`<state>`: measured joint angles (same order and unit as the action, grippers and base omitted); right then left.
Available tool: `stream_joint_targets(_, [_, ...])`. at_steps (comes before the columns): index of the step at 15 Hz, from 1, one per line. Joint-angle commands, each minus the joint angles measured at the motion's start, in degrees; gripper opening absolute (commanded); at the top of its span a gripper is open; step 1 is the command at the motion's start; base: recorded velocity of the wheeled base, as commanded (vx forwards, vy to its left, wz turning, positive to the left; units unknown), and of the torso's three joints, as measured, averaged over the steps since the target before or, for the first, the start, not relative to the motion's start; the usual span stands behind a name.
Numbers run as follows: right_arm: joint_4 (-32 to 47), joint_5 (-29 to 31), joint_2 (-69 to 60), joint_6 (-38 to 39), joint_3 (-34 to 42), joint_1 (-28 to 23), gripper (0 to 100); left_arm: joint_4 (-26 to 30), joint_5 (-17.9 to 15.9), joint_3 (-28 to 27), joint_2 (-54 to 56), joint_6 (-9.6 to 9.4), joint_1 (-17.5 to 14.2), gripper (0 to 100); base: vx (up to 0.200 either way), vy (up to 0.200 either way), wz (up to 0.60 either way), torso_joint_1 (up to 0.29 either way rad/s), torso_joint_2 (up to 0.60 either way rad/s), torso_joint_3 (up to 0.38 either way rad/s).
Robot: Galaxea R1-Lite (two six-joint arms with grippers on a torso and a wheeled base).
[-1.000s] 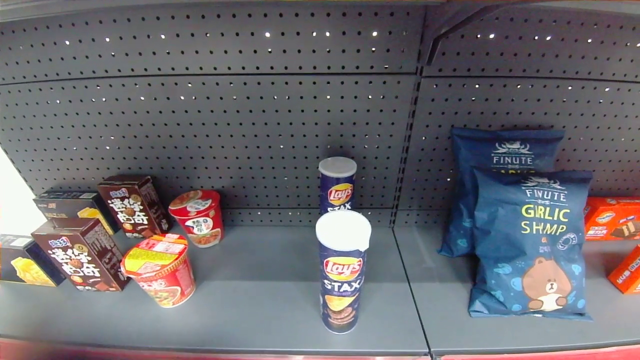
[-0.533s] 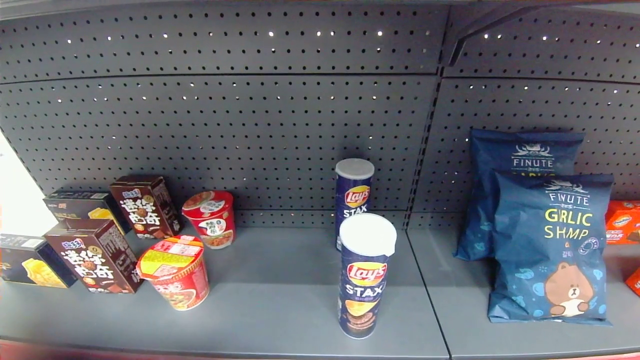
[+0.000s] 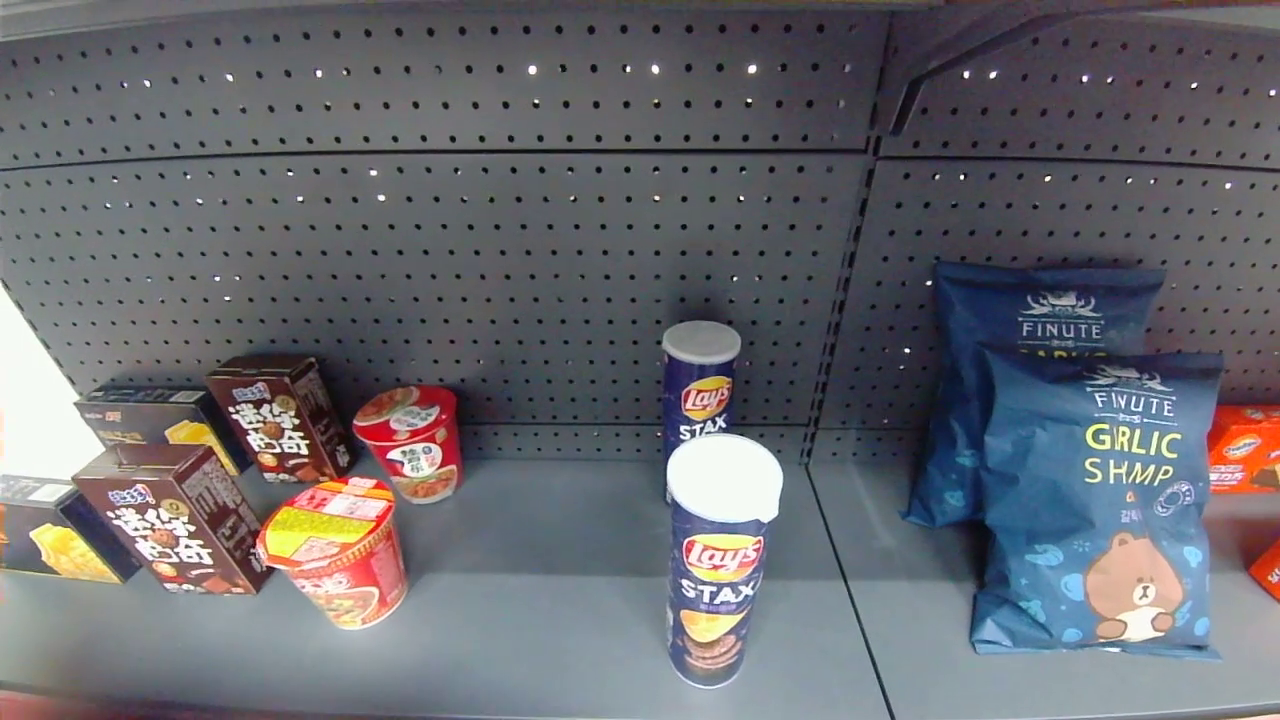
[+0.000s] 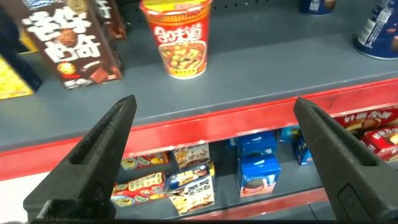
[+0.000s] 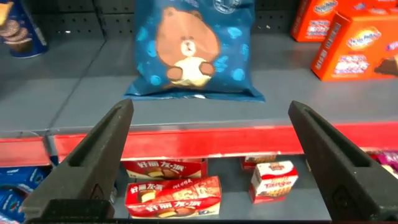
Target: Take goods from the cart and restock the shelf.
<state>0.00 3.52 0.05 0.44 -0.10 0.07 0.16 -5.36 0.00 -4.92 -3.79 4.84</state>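
The grey shelf (image 3: pixel 560 600) carries two dark blue chip cans, one in front (image 3: pixel 722 560) and one behind (image 3: pixel 700 385). Left of them are two red cup noodles (image 3: pixel 335 550) and brown boxes (image 3: pixel 170 520). Blue snack bags (image 3: pixel 1095 500) lean at the right. My left gripper (image 4: pixel 214 106) is open and holds nothing, in front of the shelf's red edge (image 4: pixel 249 115), below a cup noodle (image 4: pixel 177 34) and a brown box (image 4: pixel 71 40). My right gripper (image 5: pixel 209 107) is open and holds nothing, in front of the bear-printed bag (image 5: pixel 194 46).
Orange boxes (image 3: pixel 1240 447) stand at the far right, also in the right wrist view (image 5: pixel 357 43). A lower shelf holds small snack boxes (image 4: pixel 186 180) and red boxes (image 5: pixel 171 193). Bare shelf lies between the cups and the cans. A perforated back panel (image 3: pixel 500 250) closes the rear.
The whole head picture shifted right, then slightly back and down, so the camera moved. The goods on the shelf keep their places.
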Motion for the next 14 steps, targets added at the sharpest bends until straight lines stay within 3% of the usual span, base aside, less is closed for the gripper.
stream_joint_targets(1, [0.0,0.0,0.1,0.0,0.0,0.0,100,0.0,0.0,0.0,-0.1,0.01,0.0,100,0.000,0.000,0.00,0.000,0.00,0.000])
stream_joint_targets(14, [0.0,0.0,0.1,0.0,0.0,0.0,100,0.0,0.0,0.0,-0.1,0.01,0.0,100,0.000,0.000,0.00,0.000,0.00,0.000])
